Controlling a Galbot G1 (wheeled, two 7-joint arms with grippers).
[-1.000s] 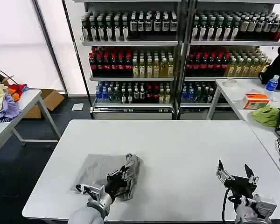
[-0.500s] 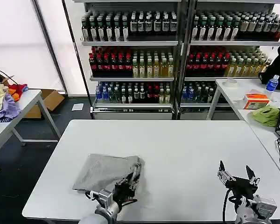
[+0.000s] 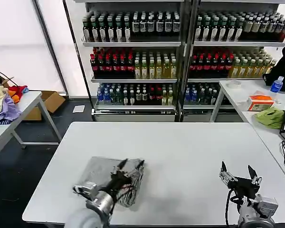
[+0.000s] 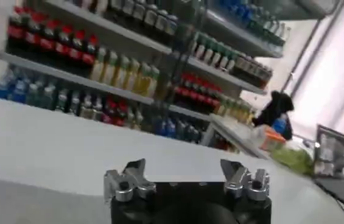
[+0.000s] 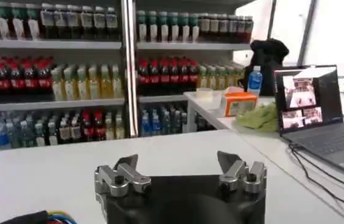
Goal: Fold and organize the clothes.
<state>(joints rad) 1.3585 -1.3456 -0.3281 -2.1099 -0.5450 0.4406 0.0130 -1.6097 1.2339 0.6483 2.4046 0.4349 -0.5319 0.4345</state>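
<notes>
Grey fabric, a folded garment [image 3: 104, 173], is shown lying on the white worktop [image 3: 180, 152], on the side of the robot's left arm and near the worktop's front edge. The left end effector [image 3: 131, 165] is seen directly above the garment's right-hand portion, where the cloth is bunched into a darker, rumpled heap; its two fingers are spread apart, and no cloth is seen between them in the left wrist view [image 4: 185, 175]. The fingertips do not touch the fabric. The flat, smoother part of the garment extends from the end effector toward the worktop's left edge.

The right end effector [image 3: 238, 174] is held above bare worktop near the front right corner, well apart from the garment, with its fingers likewise released and nothing between them, as confirmed in the right wrist view [image 5: 181, 168].

Behind the worktop, shelves [image 3: 180, 57] stocked with rows of bottles are visible. A laptop [image 5: 318, 112] stands on a side table to the worktop's right.
</notes>
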